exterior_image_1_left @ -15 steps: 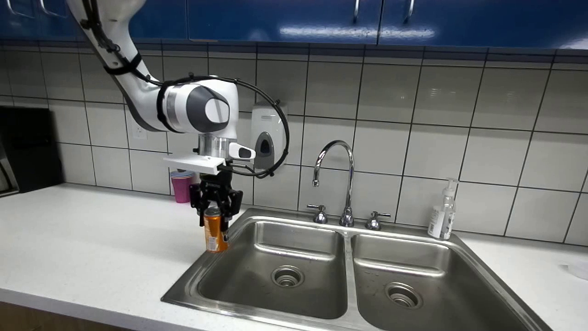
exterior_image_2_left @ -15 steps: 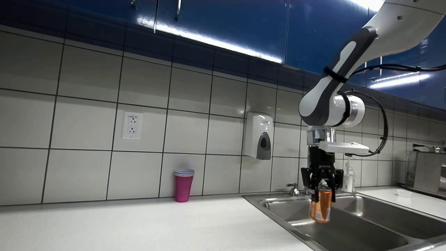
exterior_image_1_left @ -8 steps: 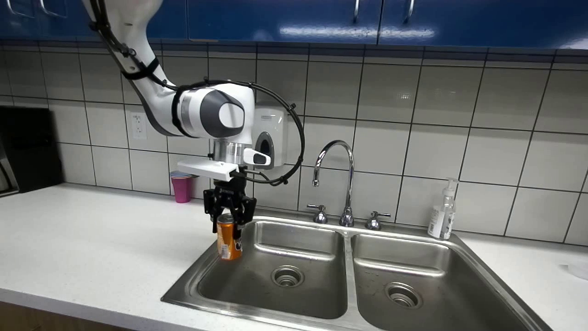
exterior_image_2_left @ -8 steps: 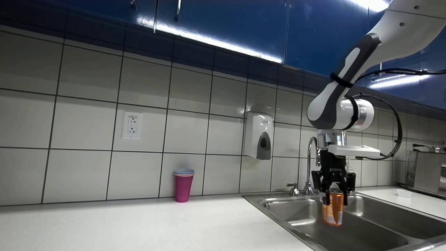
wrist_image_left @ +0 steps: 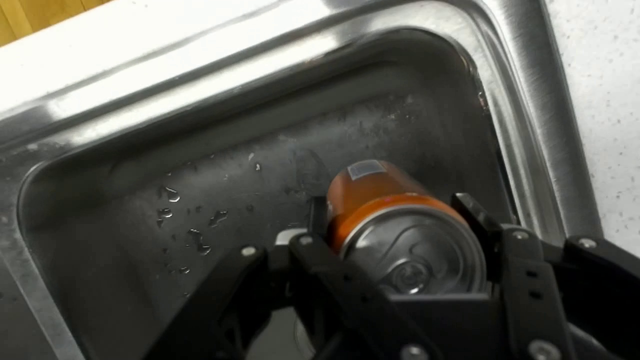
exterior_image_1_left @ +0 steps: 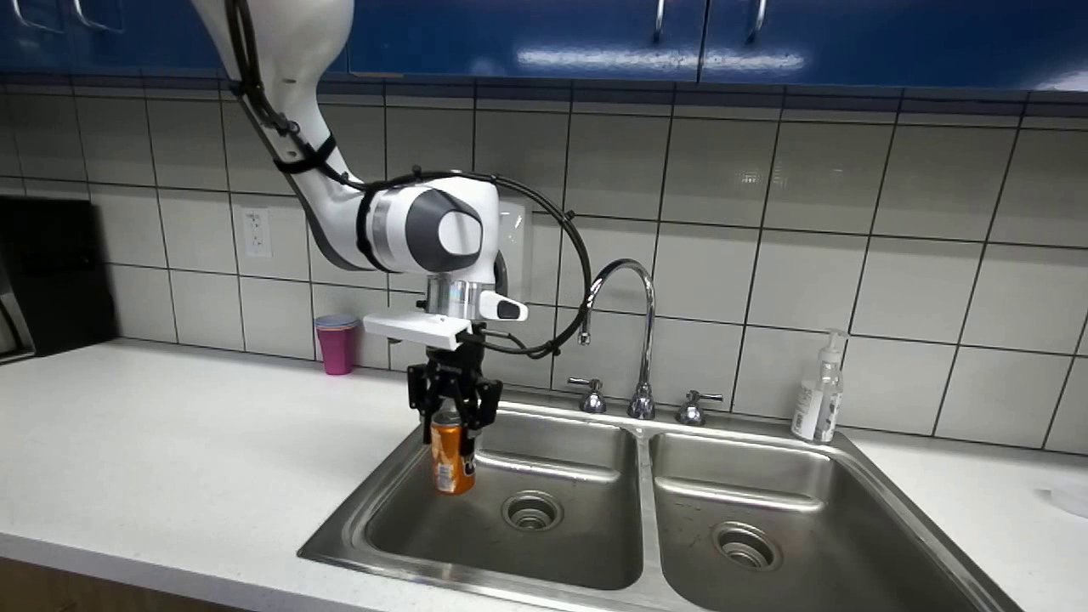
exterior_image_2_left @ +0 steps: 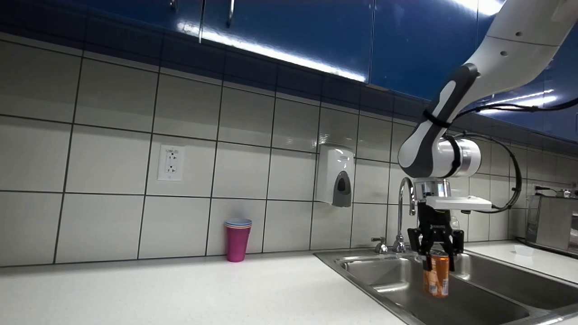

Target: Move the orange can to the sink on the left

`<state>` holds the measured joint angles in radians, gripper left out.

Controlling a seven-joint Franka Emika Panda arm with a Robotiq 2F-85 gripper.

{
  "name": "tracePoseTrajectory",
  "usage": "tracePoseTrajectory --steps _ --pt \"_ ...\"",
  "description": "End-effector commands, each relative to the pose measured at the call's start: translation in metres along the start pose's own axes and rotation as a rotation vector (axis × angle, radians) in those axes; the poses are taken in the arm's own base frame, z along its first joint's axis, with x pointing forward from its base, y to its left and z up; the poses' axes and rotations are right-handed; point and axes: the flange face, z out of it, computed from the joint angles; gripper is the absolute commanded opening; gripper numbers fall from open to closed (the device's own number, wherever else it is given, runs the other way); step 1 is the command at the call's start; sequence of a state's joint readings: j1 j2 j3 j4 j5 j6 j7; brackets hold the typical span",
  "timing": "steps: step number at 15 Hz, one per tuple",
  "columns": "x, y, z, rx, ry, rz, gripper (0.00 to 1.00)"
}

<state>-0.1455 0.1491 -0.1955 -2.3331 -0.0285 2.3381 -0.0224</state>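
Gripping orange can [exterior_image_1_left: 447, 469] by upper half in my gripper [exterior_image_1_left: 447, 444]; can near upright, base jutting down below my jaws, over left basin [exterior_image_1_left: 552, 446] in exterior view; gap beneath hard to judge, so likely slow, straight lowering next. Left basin: water droplets [wrist_image_left: 173, 196], drain [exterior_image_1_left: 532, 511] right of can. Farther along: right basin [exterior_image_1_left: 748, 463], second drain [exterior_image_1_left: 747, 546].
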Motion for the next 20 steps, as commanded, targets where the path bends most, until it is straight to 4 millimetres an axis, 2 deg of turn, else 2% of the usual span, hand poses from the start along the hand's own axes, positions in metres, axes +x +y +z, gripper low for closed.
tracePoseTrajectory --steps 1,10,13,15,20 --pt "0.024 0.009 0.004 -0.011 -0.018 0.019 0.38" --pt "0.079 0.021 0.058 -0.024 -0.058 0.025 0.38" --pt "0.094 0.019 0.076 -0.033 -0.071 0.020 0.38" --pt "0.102 0.015 0.088 -0.035 -0.078 0.012 0.38" --pt "0.112 -0.017 0.108 -0.011 -0.088 -0.024 0.38"
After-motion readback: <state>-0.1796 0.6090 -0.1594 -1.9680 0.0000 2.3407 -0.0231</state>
